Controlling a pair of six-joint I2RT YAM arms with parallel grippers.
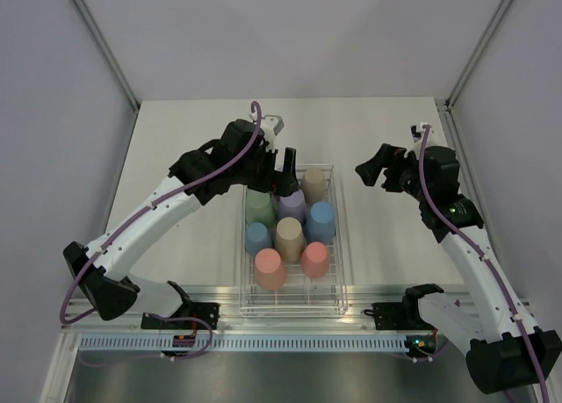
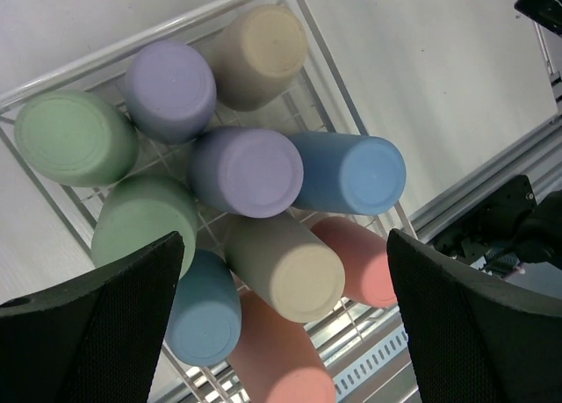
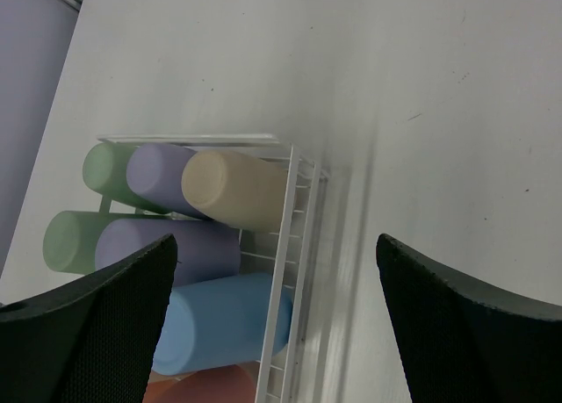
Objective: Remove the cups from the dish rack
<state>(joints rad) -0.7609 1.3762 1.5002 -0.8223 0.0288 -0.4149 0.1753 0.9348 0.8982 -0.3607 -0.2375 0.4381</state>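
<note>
The clear dish rack [image 1: 339,276] stands mid-table and holds several upside-down cups: two each of beige [image 1: 314,182], purple [image 1: 291,206], green [image 1: 259,206], blue [image 1: 320,220] and coral. My left gripper [image 1: 286,171] hovers open and empty above the rack's far end. In the left wrist view [image 2: 285,333] it looks down on a purple cup [image 2: 246,170] amid the others. My right gripper [image 1: 369,173] is open and empty, right of the rack. It also shows in the right wrist view [image 3: 277,333], beside the rack's rim [image 3: 285,271].
The rack's rim [image 2: 176,21] runs close round the cups. White table [image 1: 386,245] lies left and right of the rack. A metal rail [image 1: 290,341] with the arm bases runs along the near edge. Grey walls close in the sides and back.
</note>
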